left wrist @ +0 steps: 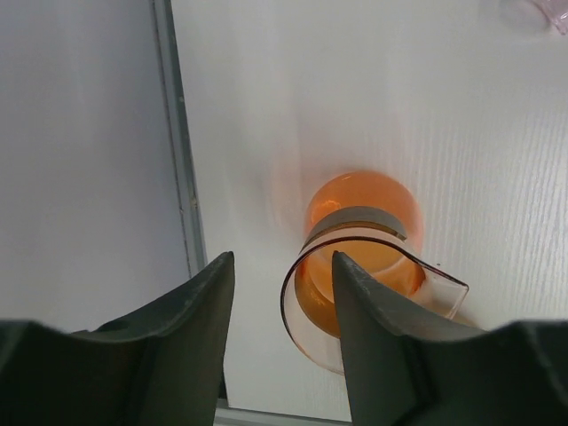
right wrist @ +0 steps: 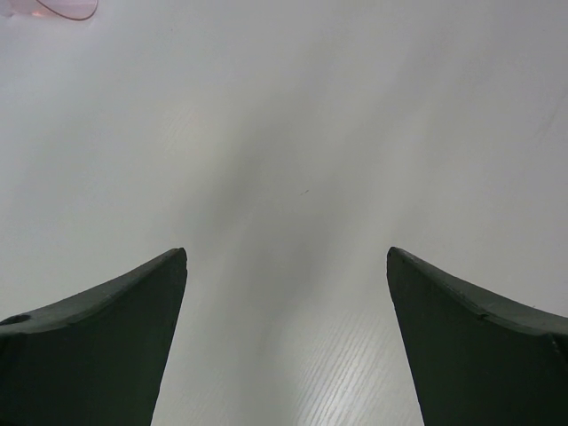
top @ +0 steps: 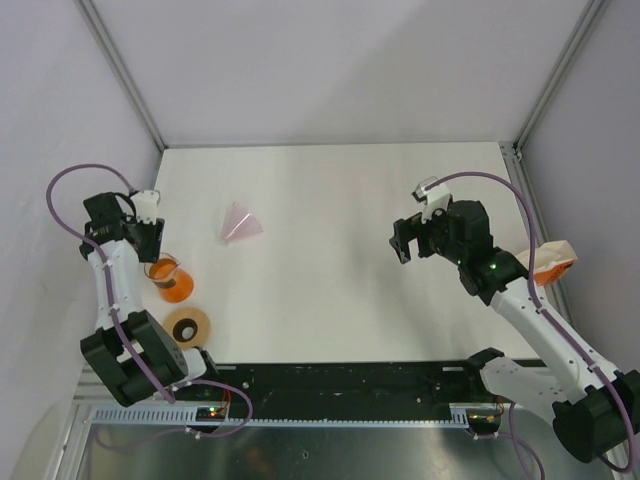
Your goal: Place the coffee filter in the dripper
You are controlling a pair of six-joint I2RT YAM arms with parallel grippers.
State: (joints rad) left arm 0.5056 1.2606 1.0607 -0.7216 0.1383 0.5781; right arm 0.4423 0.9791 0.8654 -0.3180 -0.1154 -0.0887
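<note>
Left gripper [left wrist: 282, 257]: jaws partly open astride dripper [left wrist: 364, 213] rim, one finger inside, one outside, not clamped. Right gripper [right wrist: 286, 253]: jaws wide apart over table [top: 350, 200]. Coffee filter [top: 241, 222]: lying on table, well apart from dripper

The right gripper [right wrist: 286, 253] gapes wide over the white table [right wrist: 355, 115], coffee filter [right wrist: 62, 7] edging the top-left corner.

The top view looks steeply down on the whole bench [top: 350, 200] from high behind its near edge. The left wrist view sits close above the dripper [left wrist: 390, 266], facing down. The right wrist view faces bare bench well right of the dripper. All 3 views catch the coffee filter [top: 241, 223], lying beyond the dripper.
</note>
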